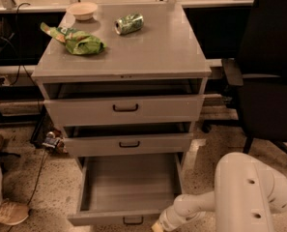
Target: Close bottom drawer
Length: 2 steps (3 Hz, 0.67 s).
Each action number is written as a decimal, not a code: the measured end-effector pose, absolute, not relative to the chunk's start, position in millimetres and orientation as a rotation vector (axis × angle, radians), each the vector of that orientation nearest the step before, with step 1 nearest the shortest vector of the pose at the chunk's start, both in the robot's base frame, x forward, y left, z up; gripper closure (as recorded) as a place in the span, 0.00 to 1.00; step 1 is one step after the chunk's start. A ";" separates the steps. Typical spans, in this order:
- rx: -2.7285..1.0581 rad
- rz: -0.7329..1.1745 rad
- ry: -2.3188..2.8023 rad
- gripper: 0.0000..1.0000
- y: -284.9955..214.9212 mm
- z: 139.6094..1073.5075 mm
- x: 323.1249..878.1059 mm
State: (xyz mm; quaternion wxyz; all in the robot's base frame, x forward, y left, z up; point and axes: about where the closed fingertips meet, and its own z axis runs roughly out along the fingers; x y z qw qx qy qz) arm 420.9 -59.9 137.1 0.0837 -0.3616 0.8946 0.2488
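Note:
The bottom drawer [128,187] of the grey metal cabinet stands pulled far out, its deep grey tray bare inside. Its low front with a small dark loop handle [133,220] is at the bottom edge of the view. My white arm [249,192] reaches in from the lower right. The gripper [158,225] is at the drawer front, just right of the handle, and is mostly cut off by the bottom edge of the view.
The middle drawer [128,144] and top drawer [125,108] are slightly ajar. On the cabinet top [152,52] lie a green chip bag [78,40], a green can [129,23] and a small bowl [83,9]. A black office chair [268,76] stands right. A shoe [7,212] is lower left.

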 end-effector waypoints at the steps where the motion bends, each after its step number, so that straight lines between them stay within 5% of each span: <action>1: -1.079 0.742 2.669 1.00 -60.3 137.0 420.6; 2: -1.100 0.707 2.582 1.00 -47.7 134.9 450.3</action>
